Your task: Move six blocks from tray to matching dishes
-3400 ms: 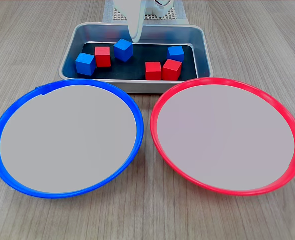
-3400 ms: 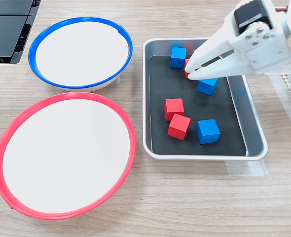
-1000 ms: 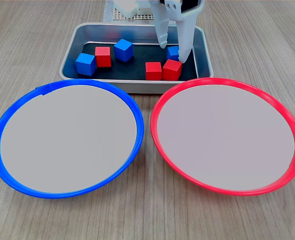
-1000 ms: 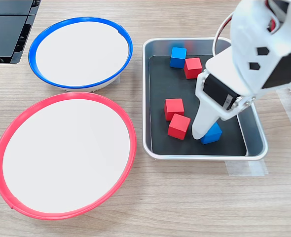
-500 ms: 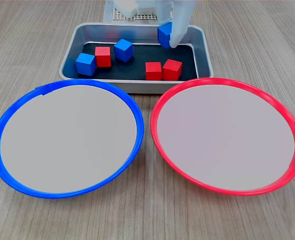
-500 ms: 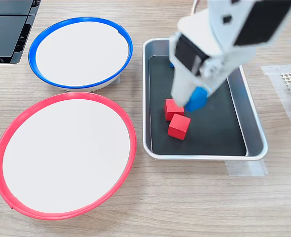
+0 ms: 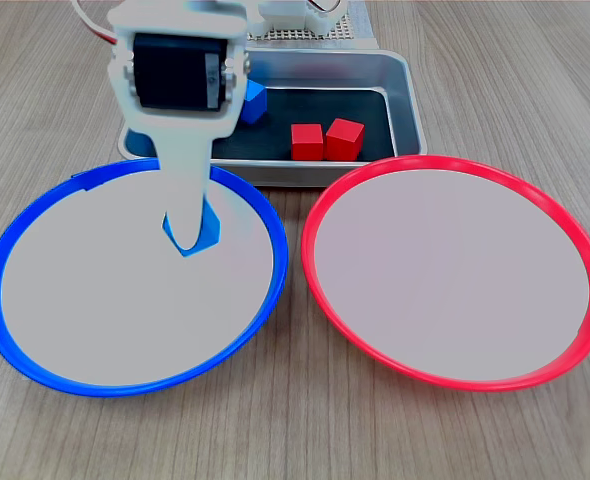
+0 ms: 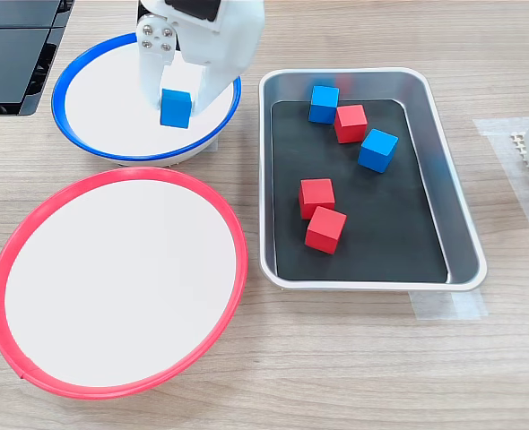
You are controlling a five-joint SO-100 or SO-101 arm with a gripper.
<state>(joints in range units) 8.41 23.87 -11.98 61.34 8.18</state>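
My white plastic claw pinches a small matte blue cube by opposite flat faces above the blue-rimmed round dish; it seems light, stiff, unlikely to slip.

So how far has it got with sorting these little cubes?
Nothing is delivered yet: both the blue-rimmed dish and the red-rimmed dish hold no cube resting on them. In hand: the claw grips one blue cube over the blue-rimmed dish, not yet released. Left: five cubes in the tray, two blue and three red.
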